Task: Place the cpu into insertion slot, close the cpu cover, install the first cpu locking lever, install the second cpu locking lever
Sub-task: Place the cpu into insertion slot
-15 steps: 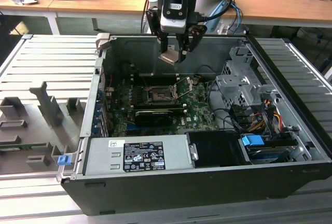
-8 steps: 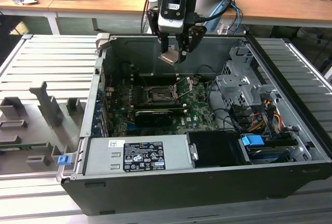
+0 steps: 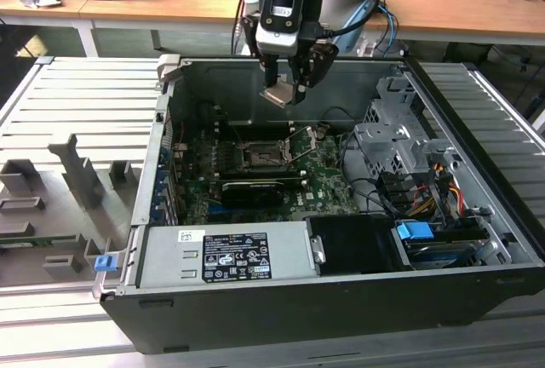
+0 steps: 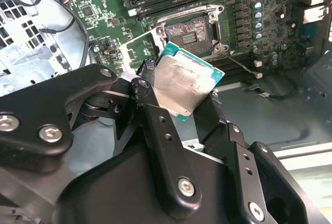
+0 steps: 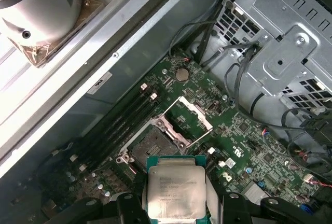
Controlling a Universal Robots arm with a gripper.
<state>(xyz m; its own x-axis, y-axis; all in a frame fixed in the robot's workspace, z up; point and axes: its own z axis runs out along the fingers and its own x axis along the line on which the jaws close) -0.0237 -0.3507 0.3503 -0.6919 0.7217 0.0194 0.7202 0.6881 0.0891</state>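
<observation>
Silver-topped cpu (image 4: 187, 86) tilted, aloft; insertion slot (image 4: 193, 31) dark, empty; cpu cover (image 5: 196, 112) raised open beside it

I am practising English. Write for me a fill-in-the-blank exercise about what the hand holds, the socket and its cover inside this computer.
1. The hand is shut on the ____.
2. The insertion slot is ____, with no chip lying in it.
3. The cpu cover stands ____, not folded down over the slot.

Missing words: cpu; empty; open.
</observation>
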